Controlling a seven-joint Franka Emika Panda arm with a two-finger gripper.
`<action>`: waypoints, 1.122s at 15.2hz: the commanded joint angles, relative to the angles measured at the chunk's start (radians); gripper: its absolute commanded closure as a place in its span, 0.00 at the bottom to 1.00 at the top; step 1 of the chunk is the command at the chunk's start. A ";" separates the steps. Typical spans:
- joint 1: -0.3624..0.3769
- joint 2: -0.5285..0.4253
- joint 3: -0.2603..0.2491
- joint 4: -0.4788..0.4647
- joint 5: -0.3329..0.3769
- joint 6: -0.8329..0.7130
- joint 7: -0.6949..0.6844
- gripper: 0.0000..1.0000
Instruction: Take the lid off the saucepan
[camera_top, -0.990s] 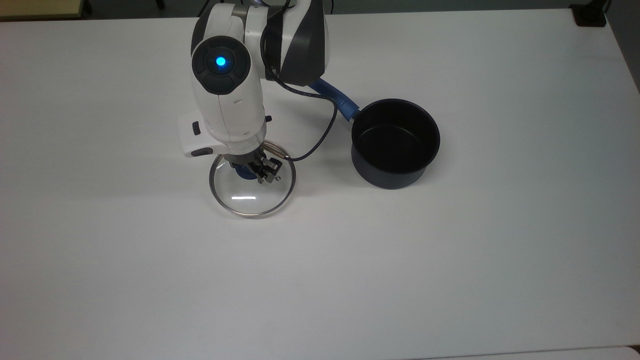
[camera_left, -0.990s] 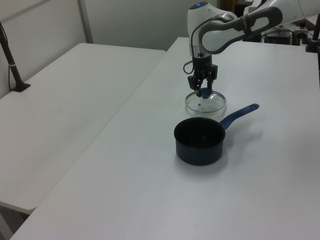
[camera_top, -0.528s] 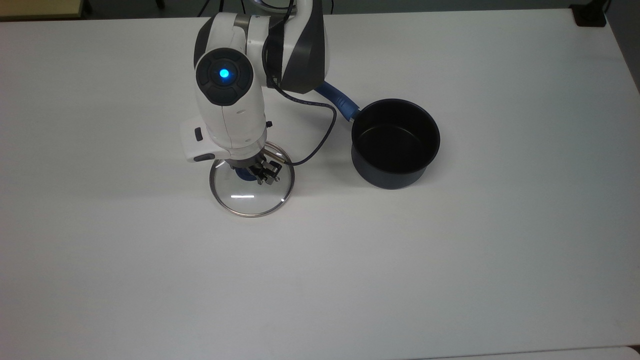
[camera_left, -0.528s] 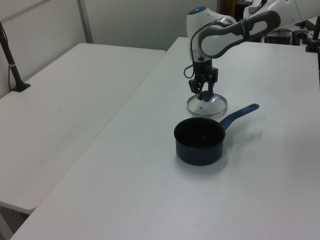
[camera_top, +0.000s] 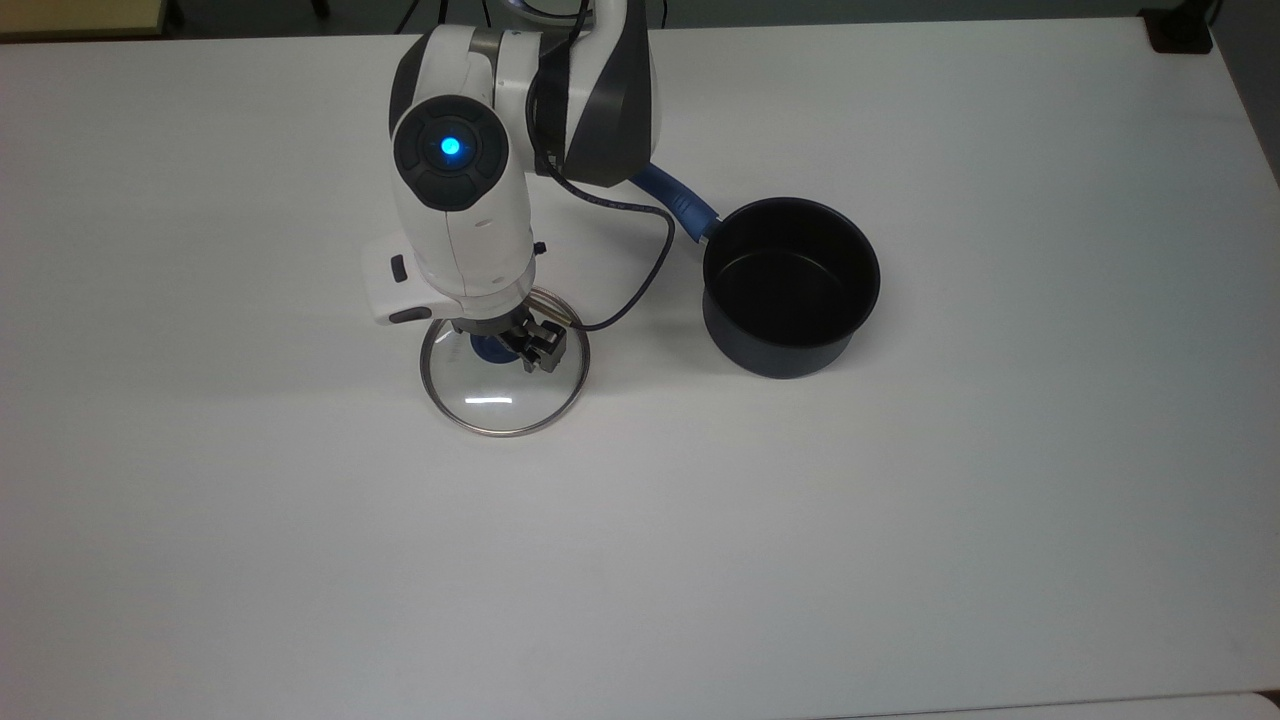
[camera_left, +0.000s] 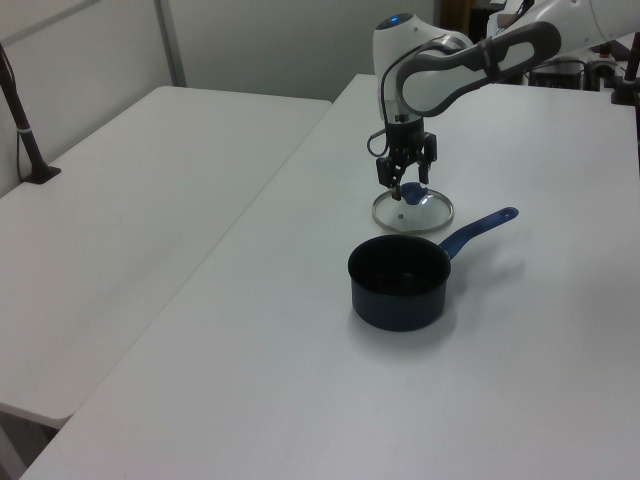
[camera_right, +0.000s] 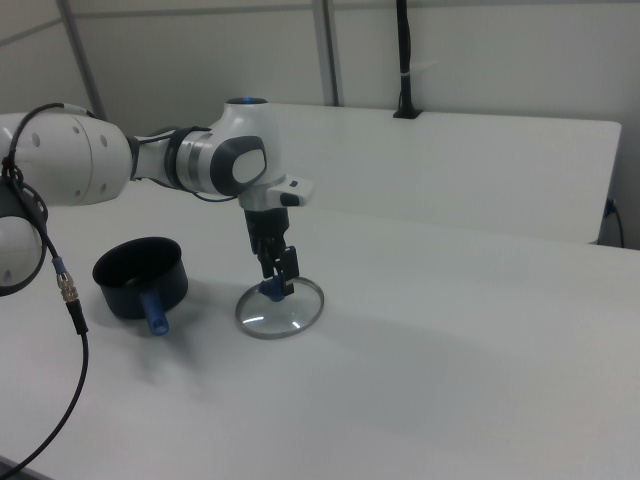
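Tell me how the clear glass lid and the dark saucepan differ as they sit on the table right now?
The round clear glass lid with a steel rim lies flat and see-through on the white table; the small dark navy saucepan stands taller, opaque and open-topped. The lid sits under the robot's gripper; the saucepan stands apart with nothing above it. The lid has a blue knob, the saucepan a long blue handle. Both are round with blue grips.
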 joint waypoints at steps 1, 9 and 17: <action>0.025 -0.067 0.005 -0.010 -0.016 -0.073 -0.011 0.00; 0.140 -0.314 0.006 -0.017 -0.021 -0.297 -0.101 0.00; 0.183 -0.442 0.005 -0.037 -0.059 -0.431 -0.308 0.00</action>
